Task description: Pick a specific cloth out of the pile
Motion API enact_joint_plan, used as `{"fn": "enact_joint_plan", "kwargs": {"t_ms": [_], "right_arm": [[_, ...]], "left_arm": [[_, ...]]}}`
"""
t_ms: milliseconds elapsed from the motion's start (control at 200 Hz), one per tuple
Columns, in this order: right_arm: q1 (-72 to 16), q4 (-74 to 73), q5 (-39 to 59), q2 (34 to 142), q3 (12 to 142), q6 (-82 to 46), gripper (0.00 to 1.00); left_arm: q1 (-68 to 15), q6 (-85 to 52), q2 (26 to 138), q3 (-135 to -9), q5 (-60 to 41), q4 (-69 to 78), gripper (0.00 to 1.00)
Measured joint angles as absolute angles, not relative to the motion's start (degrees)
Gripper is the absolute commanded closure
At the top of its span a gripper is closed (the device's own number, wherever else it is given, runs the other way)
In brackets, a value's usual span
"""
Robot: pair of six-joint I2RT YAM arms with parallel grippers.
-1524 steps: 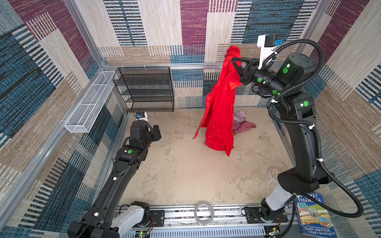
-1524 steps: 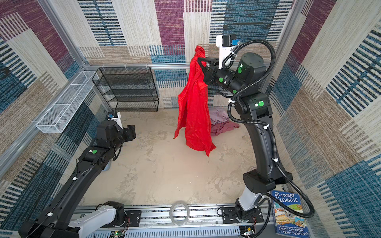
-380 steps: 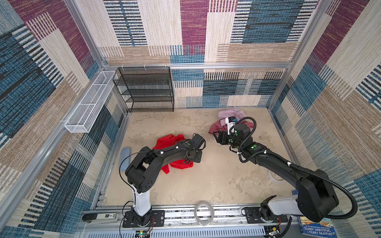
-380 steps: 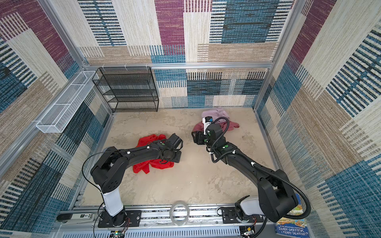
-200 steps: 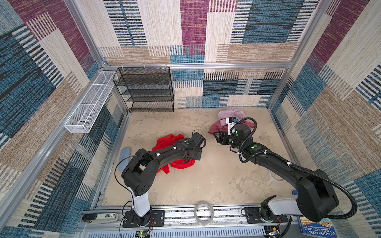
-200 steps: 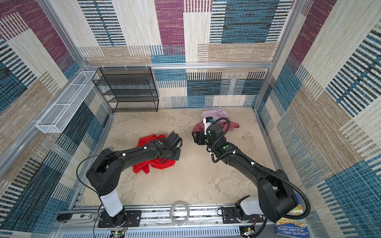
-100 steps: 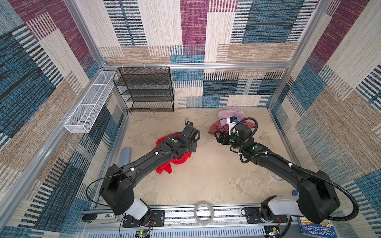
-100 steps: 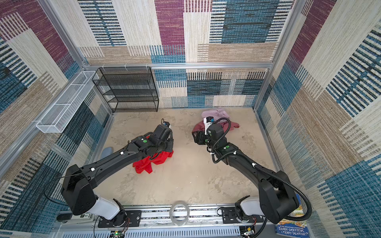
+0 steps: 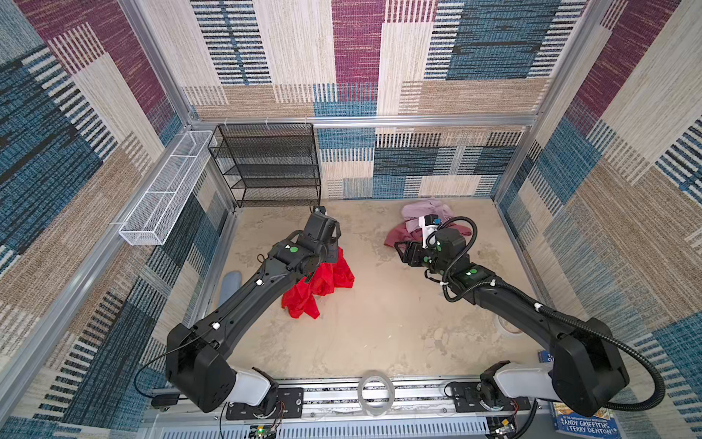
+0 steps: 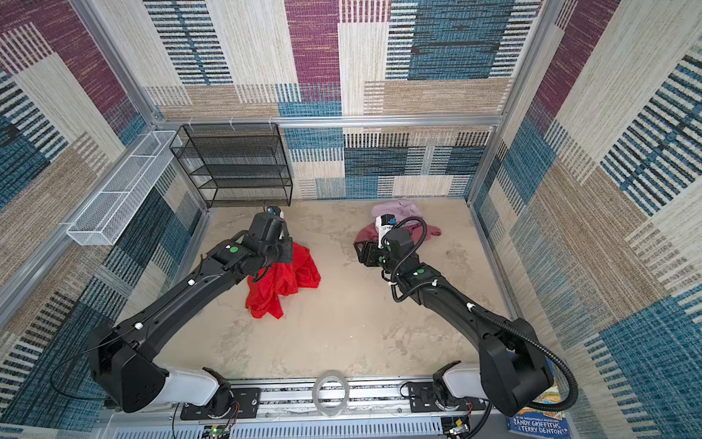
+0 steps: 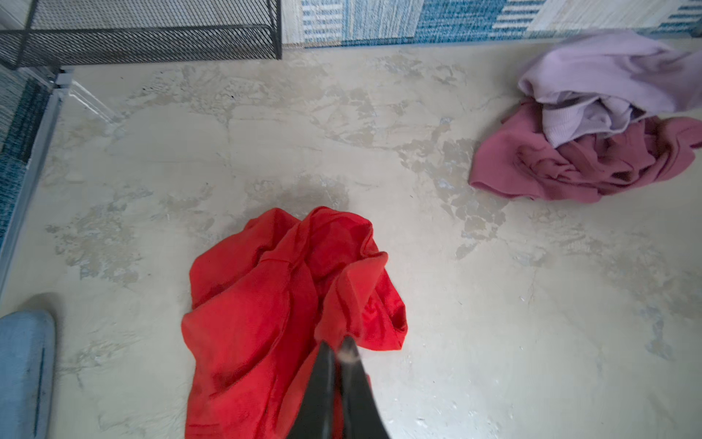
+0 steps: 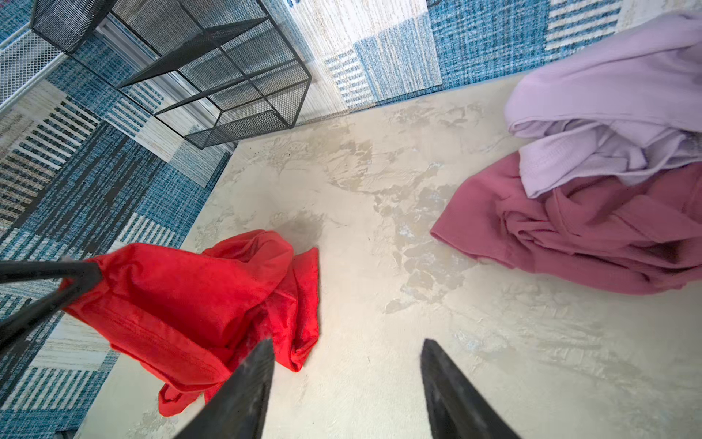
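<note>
The left gripper (image 11: 338, 347) has its fingers pinched tight on a fold of the red cloth (image 11: 273, 304), and the step in hand looks like lifting that cloth up off the floor, so the sound way is to raise it straight and slowly, keeping the pinch firm so the thin fabric does not slide out, and to hold it well away from the pile (image 11: 592, 125) in the upper right of the left wrist view. The right gripper (image 12: 345, 361) hangs with its fingers spread apart and nothing between them, near the pile; in my judgement it should stay clear unless a second hold is wanted on a hanging edge. In both top views the red cloth (image 9: 323, 281) sits left of centre on the sandy floor (image 9: 380, 327), partly under the left arm, bunched into a peak where it is held and trailing down to a crumpled tail. It is bright red, thin and soft, with deep folds and a stitched hem showing. The lilac cloth (image 10: 397, 209) and the rose-pink cloth (image 12: 569, 228) lie together near the back wall, well apart from it.
</note>
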State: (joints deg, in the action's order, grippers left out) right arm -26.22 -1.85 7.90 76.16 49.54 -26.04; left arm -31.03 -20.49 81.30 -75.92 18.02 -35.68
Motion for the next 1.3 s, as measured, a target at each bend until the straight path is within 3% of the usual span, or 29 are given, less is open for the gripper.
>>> {"fn": "enact_joint_plan", "kwargs": {"t_ms": [496,1302], "right_arm": [[-26.22,-1.83,7.90,76.60,49.76,-26.04,0.36],[-26.24,-1.52,7.40,79.42,52.56,-26.00,0.36]], "left_arm": [[-19.92,-18.90,80.23,-76.38,15.42,-35.22,1.00],[-6.66,-19.92,98.56,-73.58,10.57,-25.36,1.00]]}}
